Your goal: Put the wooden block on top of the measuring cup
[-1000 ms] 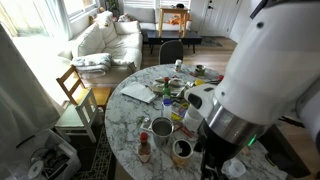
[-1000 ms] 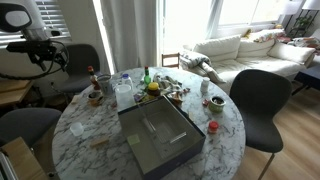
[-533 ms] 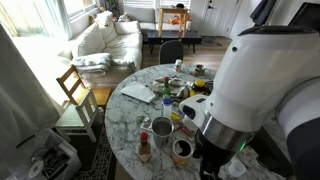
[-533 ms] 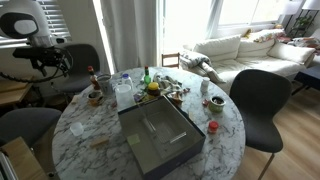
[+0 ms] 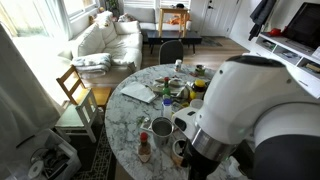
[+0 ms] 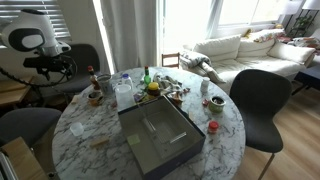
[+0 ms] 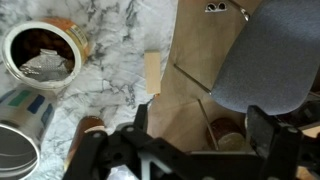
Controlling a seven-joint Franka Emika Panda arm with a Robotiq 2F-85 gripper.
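As jaws gape — wide — pincer points straight down.

It was a home's living room: a white sofa stood far behind the round marble desk, with dark chairs around it.

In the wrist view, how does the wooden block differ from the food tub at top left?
The wooden block is tan, flat and rectangular; the food tub is round and far wider. The block is solid and plain; the tub is open-topped, holding something dark and a crumpled scrap. Both rest on the marble table, apart.
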